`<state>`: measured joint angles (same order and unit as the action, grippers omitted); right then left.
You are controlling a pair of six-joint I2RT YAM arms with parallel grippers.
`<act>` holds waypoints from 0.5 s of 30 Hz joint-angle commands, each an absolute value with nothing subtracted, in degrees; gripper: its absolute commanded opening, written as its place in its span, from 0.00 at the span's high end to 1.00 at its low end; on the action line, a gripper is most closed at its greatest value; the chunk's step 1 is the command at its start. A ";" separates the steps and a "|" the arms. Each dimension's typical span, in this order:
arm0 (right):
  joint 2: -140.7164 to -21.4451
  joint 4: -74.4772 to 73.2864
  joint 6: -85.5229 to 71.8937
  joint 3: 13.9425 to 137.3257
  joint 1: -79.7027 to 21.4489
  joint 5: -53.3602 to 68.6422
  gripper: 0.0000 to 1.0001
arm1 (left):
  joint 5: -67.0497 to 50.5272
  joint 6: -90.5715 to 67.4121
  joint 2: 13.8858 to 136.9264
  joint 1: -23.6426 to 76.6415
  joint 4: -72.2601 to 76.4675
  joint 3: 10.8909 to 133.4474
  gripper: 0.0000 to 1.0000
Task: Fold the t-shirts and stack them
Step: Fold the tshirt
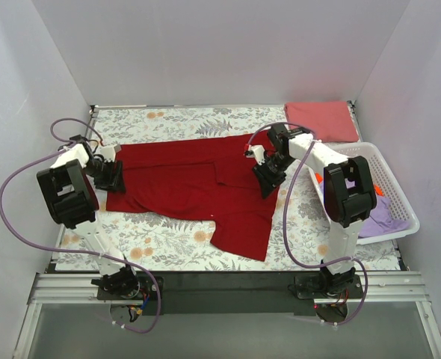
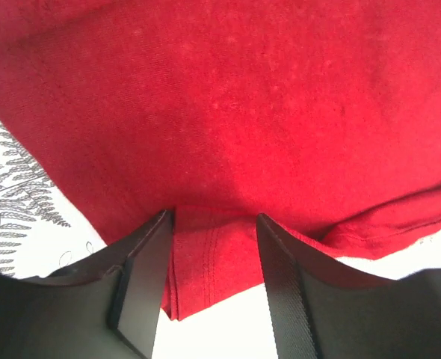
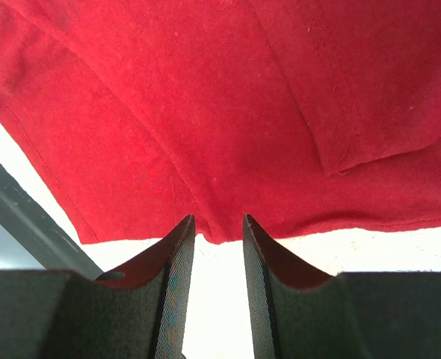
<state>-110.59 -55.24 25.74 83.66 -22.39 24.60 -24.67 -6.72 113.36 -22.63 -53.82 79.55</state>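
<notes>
Crimson t-shirt [image 1: 198,183]: partly folded on the floral cloth [image 1: 168,243].
Left fingers [image 2: 142,288]: partly open, hem lying between them.
Right fingers [image 3: 174,299]: partly open, empty, at shirt's edge.

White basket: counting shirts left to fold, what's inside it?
A lavender shirt and some orange fabric show; the right arm covers part of the basket, so anything else inside is hidden.

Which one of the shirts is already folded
The pink shirt in the far right corner, a neat rectangle. The dark red shirt lies partly folded, and the purple shirt sits crumpled in the basket.
</notes>
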 commanded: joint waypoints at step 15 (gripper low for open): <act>-110.66 -56.42 28.47 76.91 -23.55 21.53 0.61 | -20.40 2.98 97.39 -25.31 -58.36 71.91 1.00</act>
<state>-110.69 -55.53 27.20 78.19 -23.33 21.98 -22.35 -2.46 103.00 -24.16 -55.20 75.26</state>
